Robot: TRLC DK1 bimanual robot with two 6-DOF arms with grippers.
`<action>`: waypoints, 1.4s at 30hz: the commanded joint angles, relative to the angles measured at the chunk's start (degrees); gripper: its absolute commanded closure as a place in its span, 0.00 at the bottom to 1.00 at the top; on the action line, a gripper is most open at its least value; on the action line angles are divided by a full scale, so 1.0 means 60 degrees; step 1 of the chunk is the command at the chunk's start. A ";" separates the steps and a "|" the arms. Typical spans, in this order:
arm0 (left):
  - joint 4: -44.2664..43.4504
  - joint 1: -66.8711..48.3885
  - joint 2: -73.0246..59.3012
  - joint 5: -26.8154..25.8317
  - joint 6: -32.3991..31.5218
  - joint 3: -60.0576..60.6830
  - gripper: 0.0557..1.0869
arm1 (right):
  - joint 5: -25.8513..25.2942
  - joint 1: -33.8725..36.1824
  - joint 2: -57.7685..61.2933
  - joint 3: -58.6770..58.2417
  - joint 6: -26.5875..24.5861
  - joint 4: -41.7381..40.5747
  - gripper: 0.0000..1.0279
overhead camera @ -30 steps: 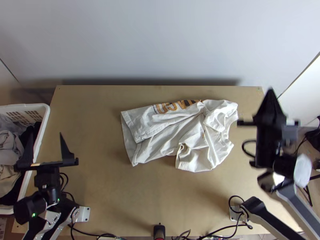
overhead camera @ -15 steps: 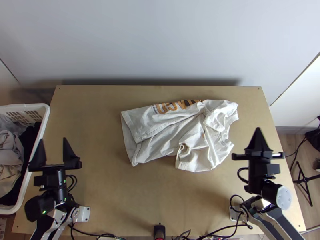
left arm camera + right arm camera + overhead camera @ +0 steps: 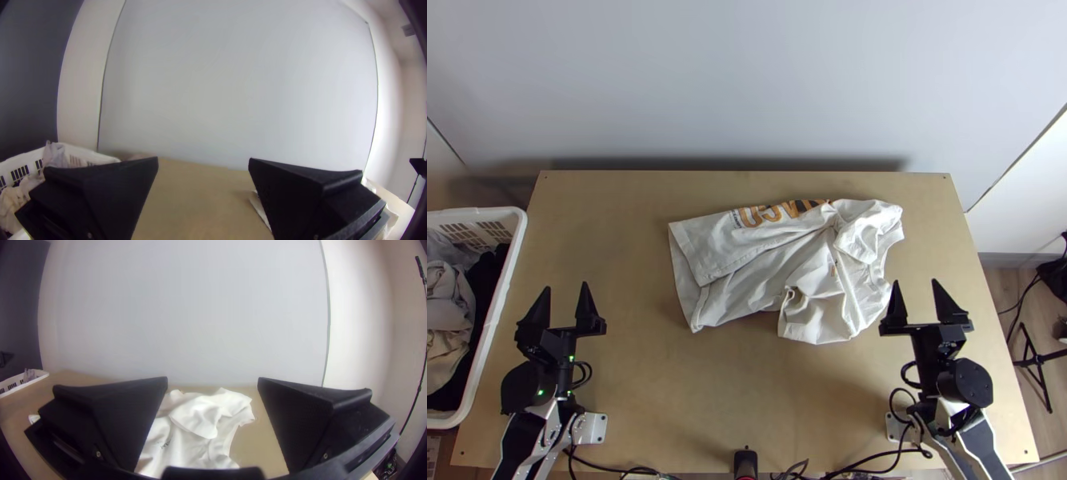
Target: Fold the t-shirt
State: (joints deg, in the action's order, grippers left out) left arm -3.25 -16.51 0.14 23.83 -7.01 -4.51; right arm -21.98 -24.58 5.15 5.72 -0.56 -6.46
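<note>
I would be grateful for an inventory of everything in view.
Table: one, light brown, mid-view.
Wall: one, pale grey, behind table.
T-shirt: one, white, orange print, rumpled mid-table.
Basket: one, white, at table's left.
Clothes: several, grey, beige, black, in basket.
Stand: one, black, floor at right.
Cables: several, black, near edge.
Device: one, black, near-edge centre.
Left gripper: one, black, open, near left.
Right gripper: one, black, open, near right.
Left arm, right arm: two, silver-black, lower corners.
</note>
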 commanded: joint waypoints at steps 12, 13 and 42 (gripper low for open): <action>0.2855 0.1112 -0.0009 -0.0647 -0.1469 0.0020 0.04 | 0.0645 0.2295 -0.0843 -0.0059 0.1924 0.3376 0.05; 0.2870 0.0994 -0.0009 -0.0647 -0.1601 0.0020 0.04 | 0.0645 0.2544 -0.0858 -0.0059 0.1939 0.3376 0.05; 0.2914 0.0833 -0.0009 -0.0647 -0.1660 0.0020 0.04 | 0.0645 0.5429 -0.0858 -0.0059 0.2012 0.3391 0.05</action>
State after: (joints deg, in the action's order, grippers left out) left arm 14.22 -11.51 0.08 19.94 -16.95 -4.40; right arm -17.98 7.62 -0.01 5.34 11.55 13.87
